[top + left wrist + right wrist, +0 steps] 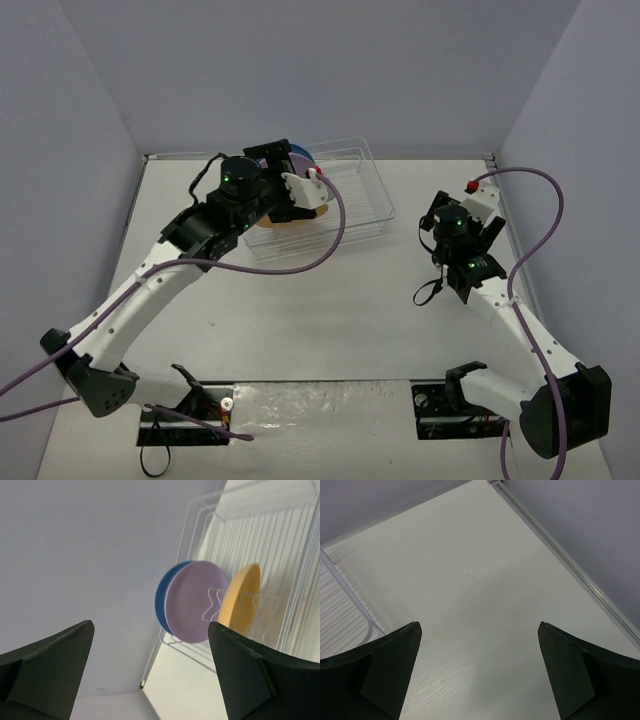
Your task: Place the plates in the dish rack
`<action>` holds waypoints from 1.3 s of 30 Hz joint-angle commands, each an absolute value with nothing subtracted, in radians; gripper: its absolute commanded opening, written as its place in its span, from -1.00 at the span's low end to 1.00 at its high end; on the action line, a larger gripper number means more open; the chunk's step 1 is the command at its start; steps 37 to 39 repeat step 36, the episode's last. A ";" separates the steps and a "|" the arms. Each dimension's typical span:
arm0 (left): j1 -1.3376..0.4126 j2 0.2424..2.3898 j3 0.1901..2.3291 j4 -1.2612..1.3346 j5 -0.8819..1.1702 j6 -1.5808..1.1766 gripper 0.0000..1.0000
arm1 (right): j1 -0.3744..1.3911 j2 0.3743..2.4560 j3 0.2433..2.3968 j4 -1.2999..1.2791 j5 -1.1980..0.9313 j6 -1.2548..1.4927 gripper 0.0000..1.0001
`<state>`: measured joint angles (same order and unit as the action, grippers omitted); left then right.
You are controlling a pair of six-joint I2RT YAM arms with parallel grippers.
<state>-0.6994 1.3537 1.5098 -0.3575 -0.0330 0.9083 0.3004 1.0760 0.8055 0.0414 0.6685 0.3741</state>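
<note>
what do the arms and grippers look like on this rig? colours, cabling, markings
The left arm and right arm have white links and black joint housings, each with a green light. A purple cable loops along each arm. A white wrist block carries a red dot. The left gripper and right gripper have dark, wedge-shaped fingers. No sleeves or readable markings.
</note>
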 commanded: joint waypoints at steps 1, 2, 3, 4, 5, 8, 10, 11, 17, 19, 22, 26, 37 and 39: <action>-0.696 1.270 1.607 -0.389 0.043 0.632 0.94 | 0.292 1.042 0.823 0.093 0.652 0.403 1.00; -0.693 1.266 1.625 -0.335 0.006 0.547 0.94 | 0.293 1.038 0.822 0.090 0.641 0.409 1.00; -0.689 1.264 1.630 -0.294 -0.047 0.476 0.94 | 0.292 1.036 0.821 0.088 0.638 0.409 1.00; -0.685 1.263 1.635 -0.253 -0.100 0.404 0.94 | 0.292 1.034 0.819 0.086 0.634 0.408 1.00; -0.681 1.258 1.628 -0.214 -0.140 0.276 0.94 | 0.291 1.030 0.819 0.076 0.636 0.413 1.00; -0.639 1.224 1.527 -0.155 -0.252 -0.027 0.94 | 0.291 1.009 0.807 0.072 0.655 0.418 0.99; -0.576 1.187 1.439 -0.163 -0.260 -0.218 0.94 | 0.290 0.989 0.808 0.058 0.671 0.422 1.00; -0.533 1.166 1.399 -0.174 -0.258 -0.305 0.94 | 0.290 0.976 0.807 0.050 0.680 0.425 1.00; -0.328 1.096 1.231 -0.452 -0.420 -0.525 0.94 | 0.287 0.926 0.776 0.066 0.718 0.432 1.00; -0.212 1.059 1.214 -0.499 -0.381 -0.551 0.94 | 0.287 0.926 0.776 0.062 0.721 0.437 1.00; -0.071 1.032 1.172 -0.600 -0.391 -0.635 0.95 | 0.287 0.937 0.781 0.057 0.722 0.445 1.00; 0.009 1.045 1.128 -0.618 -0.343 -0.641 0.94 | 0.286 0.967 0.808 0.040 0.702 0.451 1.00; 0.037 1.014 1.068 -0.574 -0.327 -0.589 0.94 | 0.288 0.971 0.810 0.067 0.685 0.488 1.00; 0.037 1.014 1.068 -0.574 -0.327 -0.589 0.94 | 0.288 0.971 0.810 0.067 0.685 0.488 1.00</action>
